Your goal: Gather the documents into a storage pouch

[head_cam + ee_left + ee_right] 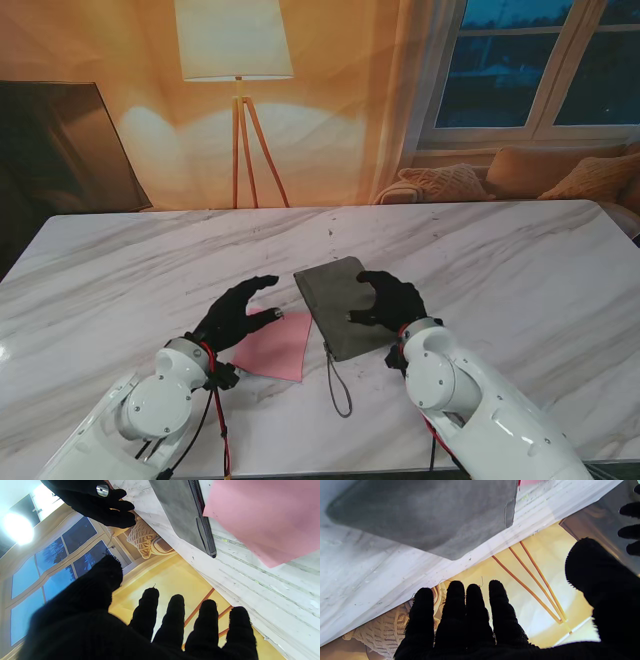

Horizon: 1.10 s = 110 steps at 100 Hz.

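Observation:
A grey fabric pouch (337,300) lies flat near the middle of the marble table, its zipper (207,533) along the edge facing a pink sheet of paper (277,346) at its left. A wrist strap (338,385) trails from the pouch toward me. My left hand (232,312) hovers open over the pink sheet's far left corner, fingers spread, holding nothing. My right hand (392,298) is open above the pouch's right edge, fingers extended over the fabric. In the wrist views the pouch (425,515) and pink sheet (262,517) show beyond the black-gloved fingers (175,615).
The white marble table (520,270) stretches wide to both sides. Behind it stand a tripod floor lamp (240,90), a dark screen (60,145) at the left and a sofa with cushions (520,175) under a window.

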Available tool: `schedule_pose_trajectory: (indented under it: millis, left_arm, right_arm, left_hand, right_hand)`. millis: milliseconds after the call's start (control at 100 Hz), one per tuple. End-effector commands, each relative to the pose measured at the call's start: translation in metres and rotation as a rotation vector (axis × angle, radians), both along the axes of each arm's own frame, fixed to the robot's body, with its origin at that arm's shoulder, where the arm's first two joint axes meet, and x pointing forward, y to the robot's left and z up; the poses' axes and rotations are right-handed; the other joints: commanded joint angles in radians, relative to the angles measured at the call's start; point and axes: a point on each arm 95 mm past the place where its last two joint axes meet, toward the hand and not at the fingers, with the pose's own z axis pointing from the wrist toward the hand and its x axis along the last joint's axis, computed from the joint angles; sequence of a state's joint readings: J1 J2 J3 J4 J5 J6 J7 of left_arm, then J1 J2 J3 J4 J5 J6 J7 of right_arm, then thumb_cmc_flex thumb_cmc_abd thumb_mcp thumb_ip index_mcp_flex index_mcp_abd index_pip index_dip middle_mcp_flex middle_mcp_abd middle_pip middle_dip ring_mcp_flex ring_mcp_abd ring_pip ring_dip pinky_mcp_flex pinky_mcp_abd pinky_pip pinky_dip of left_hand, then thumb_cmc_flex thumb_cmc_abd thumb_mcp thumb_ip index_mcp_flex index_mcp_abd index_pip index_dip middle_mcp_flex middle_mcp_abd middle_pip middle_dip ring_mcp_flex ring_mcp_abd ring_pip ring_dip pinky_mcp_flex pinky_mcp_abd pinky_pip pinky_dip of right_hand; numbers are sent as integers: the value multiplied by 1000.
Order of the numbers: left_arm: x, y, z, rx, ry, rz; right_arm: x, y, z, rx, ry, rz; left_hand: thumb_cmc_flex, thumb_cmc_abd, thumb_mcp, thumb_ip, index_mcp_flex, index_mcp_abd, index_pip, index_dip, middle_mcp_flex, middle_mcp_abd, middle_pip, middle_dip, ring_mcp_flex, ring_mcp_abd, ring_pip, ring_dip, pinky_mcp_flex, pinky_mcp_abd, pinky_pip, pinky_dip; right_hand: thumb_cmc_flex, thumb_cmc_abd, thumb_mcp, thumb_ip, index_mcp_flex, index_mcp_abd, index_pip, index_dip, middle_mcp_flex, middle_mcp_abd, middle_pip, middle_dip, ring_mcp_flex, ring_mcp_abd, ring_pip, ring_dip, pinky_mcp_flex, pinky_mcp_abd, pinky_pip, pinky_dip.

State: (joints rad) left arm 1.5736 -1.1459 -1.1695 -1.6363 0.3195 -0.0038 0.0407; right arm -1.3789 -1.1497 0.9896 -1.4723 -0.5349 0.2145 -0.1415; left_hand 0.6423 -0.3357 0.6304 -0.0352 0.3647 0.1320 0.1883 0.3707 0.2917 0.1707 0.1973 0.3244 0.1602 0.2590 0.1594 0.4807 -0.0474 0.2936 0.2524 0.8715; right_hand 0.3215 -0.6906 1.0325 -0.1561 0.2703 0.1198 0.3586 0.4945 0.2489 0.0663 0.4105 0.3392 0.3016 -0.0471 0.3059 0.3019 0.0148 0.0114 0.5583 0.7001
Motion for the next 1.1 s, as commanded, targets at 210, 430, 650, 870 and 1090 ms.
schedule_pose_trajectory:
  millis: [210,430,650,870,1090]
  left_arm:
    - [-1,13,1,40,9,-6]
    - [-1,14,-1,37,22,-10]
    - [1,9,-2,33,34,-26]
    - [1,8,-3,39,49,-35]
    - [2,7,-4,49,48,-41]
  right_arm:
    - [-7,26,-25,-86,70,62]
    - [-6,36,-40,-166,62,95]
    - [-1,43,-50,-232,51,84]
    - [6,48,-56,-271,31,74]
    - [9,54,-59,-275,48,84]
  left_hand:
    - [-1,15,-32,-6,-4,-17,-12,-8,27,5,-3,17,21,4,13,12,2,-20,-6,25]
    - [0,16,-35,-6,3,-14,-10,-7,39,11,0,20,19,4,14,13,-1,-21,-8,27]
    - [1,20,-37,-6,13,-9,-7,-6,51,19,3,24,20,6,14,14,-3,-22,-11,27]
    - [5,24,-41,-5,37,-3,0,-4,69,26,7,28,24,11,14,15,-24,-31,-25,18]
    - [7,25,-39,-5,46,1,4,-2,75,29,11,32,25,12,16,17,-22,-31,-27,13]
  right_hand:
    - [-35,-63,53,10,-10,20,-2,-4,-52,-9,2,-15,-63,-13,-22,-26,-38,-62,-93,-19]
    - [-23,-74,73,7,-78,28,-7,8,-76,-12,-35,-47,-97,-20,-18,-30,-43,-69,-140,-17]
    - [-29,-79,77,5,-129,34,-20,13,-84,-11,-100,-69,-128,-23,-9,-32,-54,-60,-153,1]
    - [-35,-68,64,6,-176,24,-40,17,-88,-29,-153,-68,-157,-37,-7,-32,-108,-78,-187,9]
    - [-60,-46,38,6,-172,18,-66,18,-86,-36,-181,-56,-164,-31,-14,-36,-97,-65,-236,-21]
